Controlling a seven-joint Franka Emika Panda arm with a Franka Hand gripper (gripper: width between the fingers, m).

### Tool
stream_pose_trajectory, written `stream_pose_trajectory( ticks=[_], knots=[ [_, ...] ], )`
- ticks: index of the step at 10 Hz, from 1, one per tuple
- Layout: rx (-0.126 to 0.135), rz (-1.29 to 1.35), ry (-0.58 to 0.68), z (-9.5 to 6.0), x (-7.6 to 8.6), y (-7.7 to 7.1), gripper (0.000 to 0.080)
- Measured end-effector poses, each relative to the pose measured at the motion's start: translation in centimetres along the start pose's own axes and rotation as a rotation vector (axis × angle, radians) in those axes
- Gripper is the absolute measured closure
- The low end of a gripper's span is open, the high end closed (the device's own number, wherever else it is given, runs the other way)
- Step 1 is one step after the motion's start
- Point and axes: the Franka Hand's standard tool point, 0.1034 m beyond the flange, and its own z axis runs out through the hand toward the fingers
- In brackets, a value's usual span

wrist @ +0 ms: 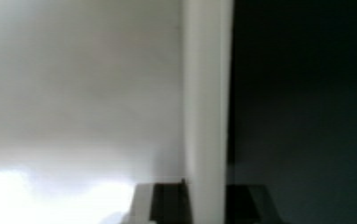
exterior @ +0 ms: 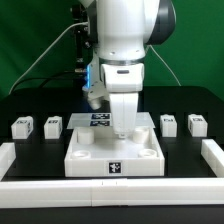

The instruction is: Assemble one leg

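You've got the pincer [exterior: 122, 132] down low over the white tabletop [exterior: 85, 160], near its back edge and just right of centre in the exterior view. It's nearly closed. The arm's body masks the fingers from outside, and the wrist view shows them closed on the tabletop's edge: a pale surface, a lighter vertical strip, and dark beyond it.

All four legs lie on their sides on the black desk [exterior: 40, 146], in a row and apart from the tabletop. The outer left leg [exterior: 20, 127] and inner left leg [exterior: 51, 126] are on the exterior view's left. The inner right leg [exterior: 169, 124] and outer right leg [exterior: 196, 124] are on its right.

The marker board [exterior: 97, 120] lies flat behind the tabletop, partly hidden by the arm. A white rail [exterior: 14, 158] borders the desk at the front and both sides.
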Motion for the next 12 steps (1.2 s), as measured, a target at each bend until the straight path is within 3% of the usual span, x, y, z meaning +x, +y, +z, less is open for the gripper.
stream_pose_trajectory(
  ticks=[7, 10, 12],
  knots=[
    [-0.036, -0.023, 0.018, -0.2, 6.5, 3.9, 0.0733],
    [-0.041, 0.003, 0.020, -0.5, 7.6, 5.7, 0.0733],
    [-0.042, 0.013, 0.021, -0.5, 7.6, 5.9, 0.0734]
  ],
)
